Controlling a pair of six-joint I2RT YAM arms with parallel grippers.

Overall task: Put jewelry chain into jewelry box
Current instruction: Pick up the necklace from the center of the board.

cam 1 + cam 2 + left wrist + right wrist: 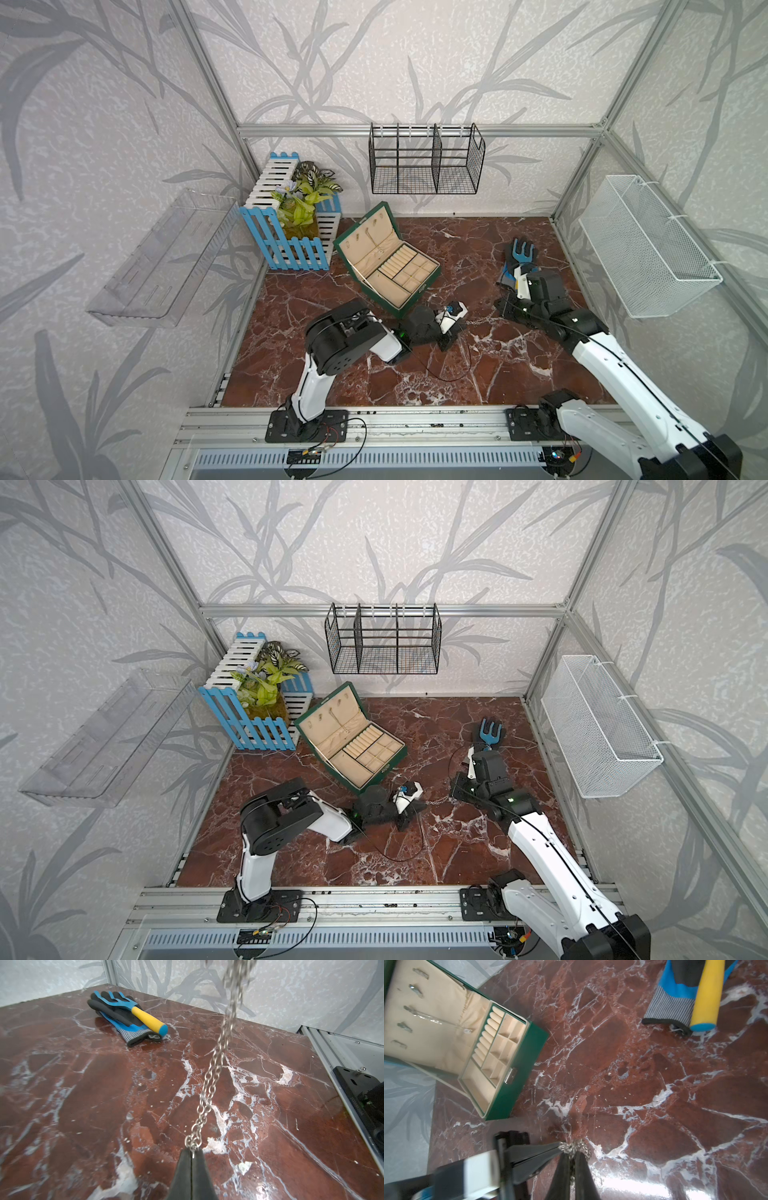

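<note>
Limp, light and likely slippery, the pale chunky-linked metal jewelry chain hangs above the red marble surface, at four o'clock from the open dark-green jewelry box, its end link, the sensible hold, clamped in the left pincer, another part in the closed right pincer.

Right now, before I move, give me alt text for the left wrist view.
The left gripper is shut on the end link of the jewelry chain, which stretches away over the red marble table and leaves the frame blurred. Farther off, a hand rake with a yellow handle lies on a blue and black glove.
</note>
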